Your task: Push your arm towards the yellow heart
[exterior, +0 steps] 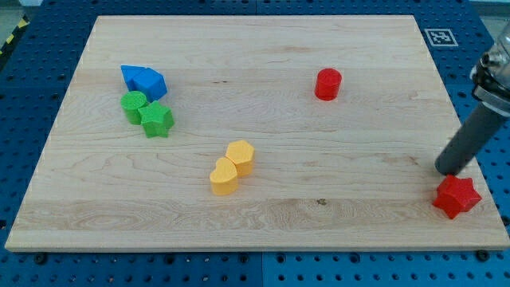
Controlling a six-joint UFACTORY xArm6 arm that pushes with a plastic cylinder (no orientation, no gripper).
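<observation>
Covering most of the view was a pale wooden board [263,215] with visible grain, laid on a blue pegboard bench [32,80] that showed around all four edges; a black-and-white marker tag [440,37] sat on the bench just off the board's corner at 1 o'clock, and a strip of yellow-black tape [11,38] ran at 10 o'clock. My tip [447,171] stood on the board near its 4 o'clock corner, the dark rod rising toward the view's right edge; it carried nothing and pressed on nothing, though the red star block [457,196] lay just beside it at its 5 o'clock, and contact could not be confirmed. The yellow heart [224,177] lay a little below the board's centre, well apart from my tip, at roughly 9 o'clock from it. Touching the heart at its 1 o'clock was a yellow hexagonal block [241,156]. A red cylinder [327,84] stood alone at 1 o'clock from the board's centre. At 10 o'clock a cluster sat packed together: two blue blocks [143,80], a triangle and a cube, with a green cylinder [134,104] and a green star [157,119] directly beneath them. The red star sat close to the board's right and bottom edges. Between my tip and the heart the wood was bare; the bottom strip of the board likewise held no blocks.
</observation>
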